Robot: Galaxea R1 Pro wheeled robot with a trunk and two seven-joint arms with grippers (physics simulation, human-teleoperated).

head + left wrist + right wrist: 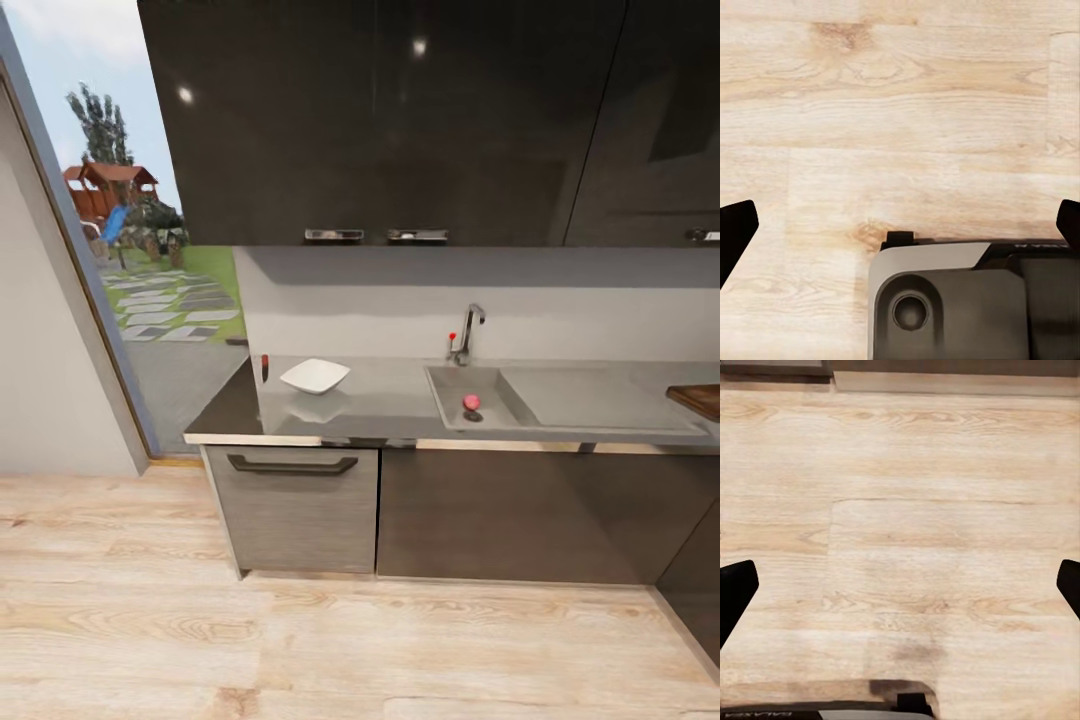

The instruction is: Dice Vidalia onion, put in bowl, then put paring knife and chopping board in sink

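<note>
In the head view the grey countertop (390, 402) runs across the middle, some way ahead of me. The white squarish bowl (315, 375) sits on its left part. A small pinkish-red round onion (471, 402) lies in the grey sink (447, 384), below the chrome tap (467, 333). A corner of the dark brown chopping board (697, 399) shows at the right edge. A slim dark thing with a reddish end (264, 366), probably the paring knife, lies at the counter's far left. My left gripper (900, 225) and right gripper (900, 592) hang open over the wooden floor, holding nothing.
Light wooden floor (300, 640) lies between me and the dark grey cabinets (500, 515); one drawer has a bar handle (292, 464). Dark wall cabinets (400, 120) hang above the counter. A glass opening to a garden (150, 260) is at the left. My base (967, 300) shows below the left gripper.
</note>
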